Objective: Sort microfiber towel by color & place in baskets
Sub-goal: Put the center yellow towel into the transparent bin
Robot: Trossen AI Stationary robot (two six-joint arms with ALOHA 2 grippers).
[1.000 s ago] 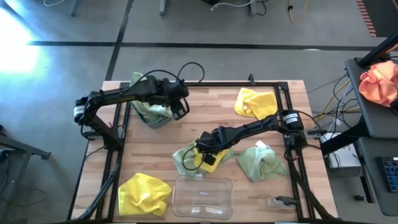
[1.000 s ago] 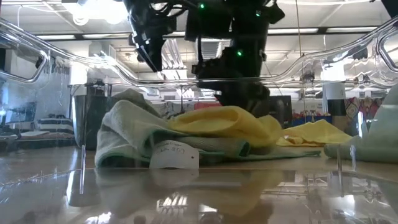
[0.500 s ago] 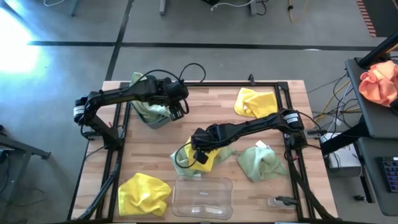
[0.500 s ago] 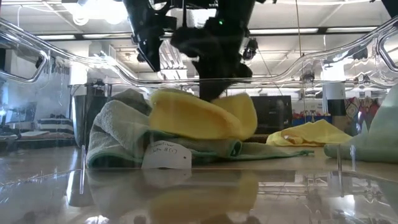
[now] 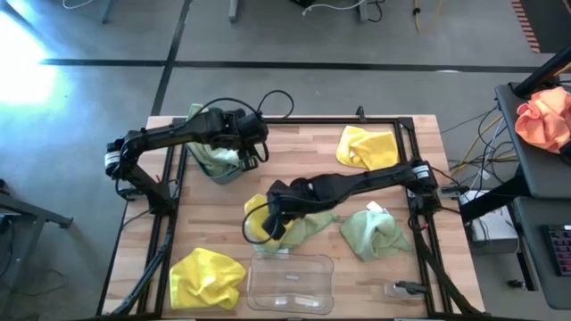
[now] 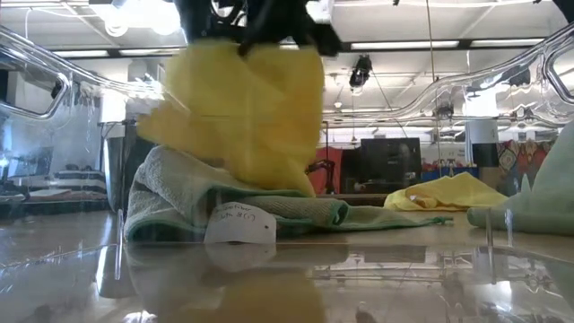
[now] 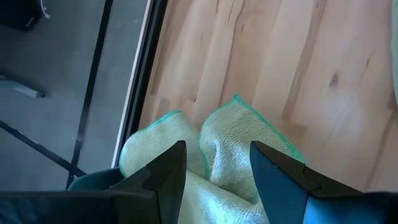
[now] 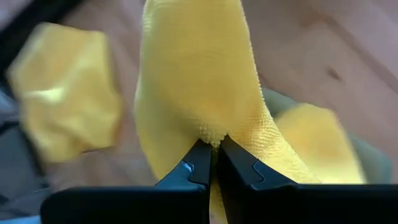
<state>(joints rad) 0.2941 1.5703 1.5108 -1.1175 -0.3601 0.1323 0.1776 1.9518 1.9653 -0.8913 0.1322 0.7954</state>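
My right gripper (image 5: 275, 203) is over the table's middle, shut on a bright yellow towel (image 5: 258, 225) that hangs over a sage green towel (image 5: 308, 226). That green towel (image 6: 179, 193) lies rumpled on the wood with a white tag. My left gripper (image 5: 253, 157) hovers open beside the dark teal basket (image 5: 217, 168) at the far left, where green towels (image 7: 230, 134) drape over the rim. The clear basket (image 5: 290, 282) sits at the near edge. Loose on the table are a yellow towel (image 5: 207, 276), another yellow one (image 5: 366, 147) and a green one (image 5: 375, 232). My right gripper pinches a bunched fold of the yellow towel (image 8: 214, 132) between its two fingers, coming from above and slanting in from the table's right. The cloth (image 6: 242, 108) hangs slack below the fingers. Its lower end reaches down to the green towel; whether it touches, I cannot tell.
A black metal frame (image 5: 178, 214) runs along the table's sides. The clear basket's curved rim (image 6: 81, 81) fills the front of the low view. An orange-pink cloth bundle (image 5: 542, 116) lies on a bench off the table's right.
My right gripper has moved up and toward the table's left with the yellow towel. The towel, first lying flat on the green one, has bunched up and then risen to hang below the fingers. The green towel has stayed on the table.
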